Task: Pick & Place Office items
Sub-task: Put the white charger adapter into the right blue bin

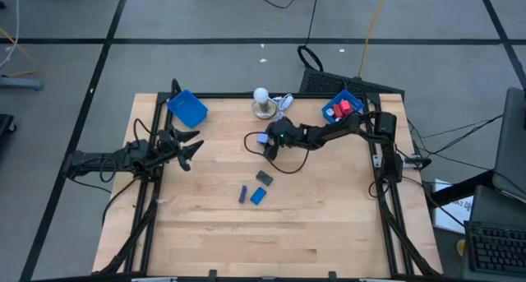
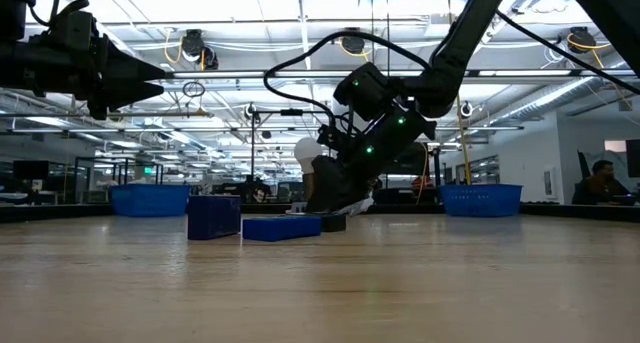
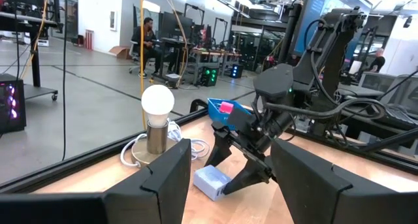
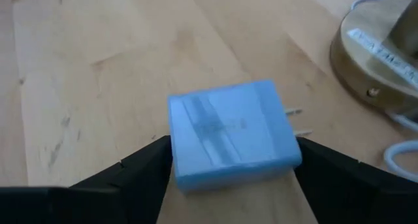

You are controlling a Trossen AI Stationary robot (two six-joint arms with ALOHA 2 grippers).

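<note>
The right gripper (image 4: 228, 162) sits low on the table just above centre in the high view, its fingers flanking the light blue block (image 4: 230, 132) on both sides, touching or nearly so, though a firm grip is not yet evident. Good practice is to finish closing squarely on the block's flat sides, clear of its metal prongs (image 4: 297, 121), before lifting toward the blue tray (image 1: 343, 107) at upper right. The left gripper (image 1: 191, 147) waits at the left edge, open and empty.

The wooden table (image 1: 329, 224) carries blocks (image 1: 257, 195), two trays (image 1: 188, 108), a lamp (image 1: 262, 104).
</note>
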